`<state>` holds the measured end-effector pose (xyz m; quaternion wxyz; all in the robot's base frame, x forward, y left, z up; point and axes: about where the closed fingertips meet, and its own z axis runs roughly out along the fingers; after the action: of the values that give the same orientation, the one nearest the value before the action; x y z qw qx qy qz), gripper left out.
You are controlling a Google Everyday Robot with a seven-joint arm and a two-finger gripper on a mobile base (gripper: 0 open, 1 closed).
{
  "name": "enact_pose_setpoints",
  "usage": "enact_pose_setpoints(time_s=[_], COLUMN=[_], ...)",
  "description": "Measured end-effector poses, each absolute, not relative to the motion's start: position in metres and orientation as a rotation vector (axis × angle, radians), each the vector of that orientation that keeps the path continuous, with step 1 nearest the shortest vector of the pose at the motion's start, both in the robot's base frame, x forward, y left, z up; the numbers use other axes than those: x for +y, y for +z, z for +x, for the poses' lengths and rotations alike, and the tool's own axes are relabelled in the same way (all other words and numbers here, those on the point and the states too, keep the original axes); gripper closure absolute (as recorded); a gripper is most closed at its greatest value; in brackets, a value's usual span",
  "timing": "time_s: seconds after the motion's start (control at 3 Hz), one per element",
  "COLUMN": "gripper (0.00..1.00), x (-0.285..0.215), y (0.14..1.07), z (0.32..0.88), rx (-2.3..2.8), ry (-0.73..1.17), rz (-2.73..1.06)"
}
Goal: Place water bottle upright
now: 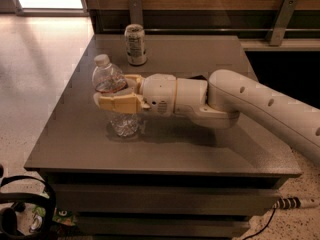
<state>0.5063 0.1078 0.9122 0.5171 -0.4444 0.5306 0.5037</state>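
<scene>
Clamping the clear ribbed plastic water bottle (107, 76) from its 3 o'clock side, the cream gripper (108, 92) holds its long axis near vertical, base touching the grey table (200, 154).

High near view over table (200, 59), claw (107, 91) centre-left

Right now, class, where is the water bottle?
In the camera view, the water bottle stands left of centre on the table, clasped by the gripper's fingers, with the can behind it.
</scene>
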Motion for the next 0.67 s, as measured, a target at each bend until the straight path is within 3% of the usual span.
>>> enact_pose_setpoints(time_s=[0.67], gripper=[0.28], x=[0.1121], y=[0.9141], z=[0.504], rx=[1.268], ry=[1.213], rz=[-1.075])
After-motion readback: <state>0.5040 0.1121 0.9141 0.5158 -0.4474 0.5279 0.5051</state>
